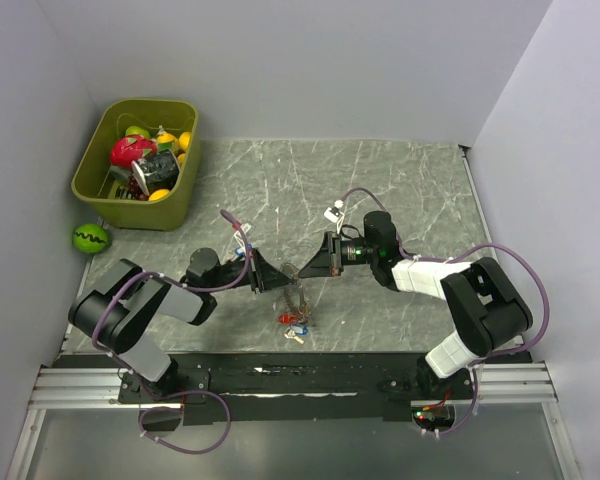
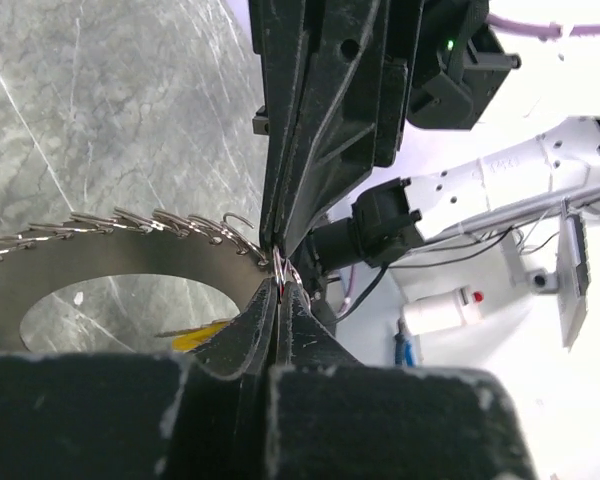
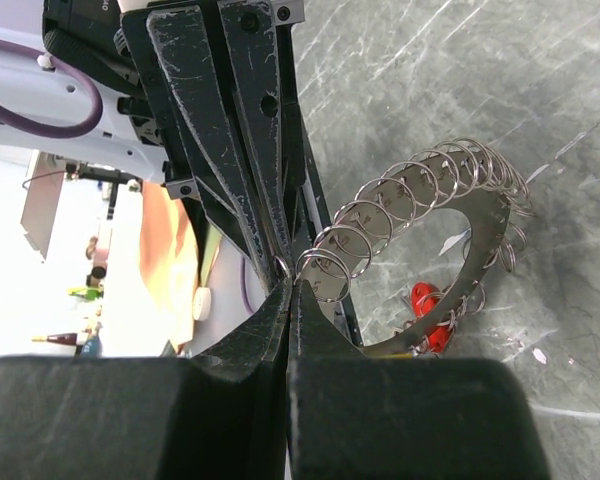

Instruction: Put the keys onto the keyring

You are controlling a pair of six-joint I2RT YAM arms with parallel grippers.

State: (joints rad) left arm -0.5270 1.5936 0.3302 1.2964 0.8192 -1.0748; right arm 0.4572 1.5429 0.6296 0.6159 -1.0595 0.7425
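The keyring (image 1: 292, 272) hangs between my claws: left gripper (image 1: 272, 278) clenched on one thin wire loop, right gripper (image 1: 317, 262) seemingly pinching the neighbouring loop. Light, springy, slippery steel, so I'd grip at the loops. The keys (image 1: 295, 327) lie just beneath.

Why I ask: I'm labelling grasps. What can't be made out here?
Top view: keys too small to count; keyring partly hidden between left gripper and right gripper.
Left wrist view: keyring's left end cut off by the frame edge, its lower part hidden by the fingers.
Right wrist view: red tag half hidden behind the keyring.
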